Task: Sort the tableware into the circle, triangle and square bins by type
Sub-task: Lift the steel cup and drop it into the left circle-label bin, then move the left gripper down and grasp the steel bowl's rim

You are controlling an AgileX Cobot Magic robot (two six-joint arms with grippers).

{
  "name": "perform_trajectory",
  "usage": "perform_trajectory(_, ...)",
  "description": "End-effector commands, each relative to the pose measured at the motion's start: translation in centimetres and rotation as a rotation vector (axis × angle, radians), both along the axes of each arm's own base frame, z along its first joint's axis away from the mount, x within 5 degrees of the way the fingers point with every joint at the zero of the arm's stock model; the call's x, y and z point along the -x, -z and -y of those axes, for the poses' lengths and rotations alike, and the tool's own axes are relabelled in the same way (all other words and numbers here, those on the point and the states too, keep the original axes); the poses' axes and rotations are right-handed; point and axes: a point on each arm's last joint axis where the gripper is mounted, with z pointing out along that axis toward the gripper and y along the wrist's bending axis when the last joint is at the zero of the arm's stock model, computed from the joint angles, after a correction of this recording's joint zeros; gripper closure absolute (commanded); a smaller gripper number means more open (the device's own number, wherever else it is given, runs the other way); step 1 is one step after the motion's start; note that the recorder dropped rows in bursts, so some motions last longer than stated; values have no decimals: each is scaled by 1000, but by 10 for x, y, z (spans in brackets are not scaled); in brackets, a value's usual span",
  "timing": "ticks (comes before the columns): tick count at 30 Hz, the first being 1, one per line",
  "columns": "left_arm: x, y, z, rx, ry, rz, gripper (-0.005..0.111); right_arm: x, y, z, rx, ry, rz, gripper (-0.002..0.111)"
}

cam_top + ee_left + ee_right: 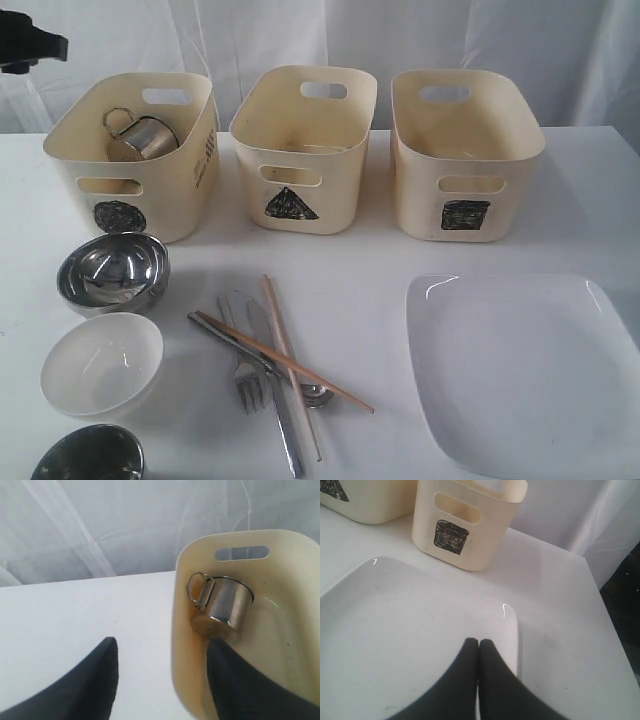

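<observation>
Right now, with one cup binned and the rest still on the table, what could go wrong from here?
The open left gripper is held high, to the left of the circle bin; a careless move could catch and tip it.
The chopsticks lie across the fork and knife; lifting one may scatter the others.
The square plate lies flat and looks wider than the opening of the square bin.

The left gripper [163, 641] stands partly open, its 2 black fingers [100, 680] apart and holding nothing. From across the room, only a dark piece of the left arm [30, 45] shows, raised at the far left corner. It is part of the gripper. The right gripper [478, 641] is closed. Its 2 black fingers [495, 680] are pressed flat together tip to tip, gripping nothing and pointing toward the far side.
</observation>
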Motion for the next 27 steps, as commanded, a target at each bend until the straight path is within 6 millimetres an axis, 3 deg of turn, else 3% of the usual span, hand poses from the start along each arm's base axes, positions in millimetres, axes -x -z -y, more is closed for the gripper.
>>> perform_trajectory(1, 38, -31, -12, -5, -97, -39, 52, 0, -2, 0, -10, -4, 17, 108)
perform_trajectory(5, 71, -45, -22, 14, -189, -131, 55, 0, -2, 0, -10, -4, 17, 108)
perform_trajectory(9, 101, -37, -25, -1, -193, -325, 65, 0, -2, 0, -10, -4, 17, 108)
perform_trajectory(13, 115, -6, -20, -20, -121, -541, 88, 0, -2, 0, -10, -4, 19, 108)
perform_trajectory(18, 118, 36, -16, -7, -79, -608, 107, 0, -2, 0, -10, -4, 19, 108)
perform_trajectory(23, 111, 73, -10, 25, -21, -543, 105, 0, -2, 0, -10, -4, 17, 108)
perform_trajectory(27, 96, 91, -3, 84, 17, -451, 84, 0, -2, 0, -10, -4, 17, 108)
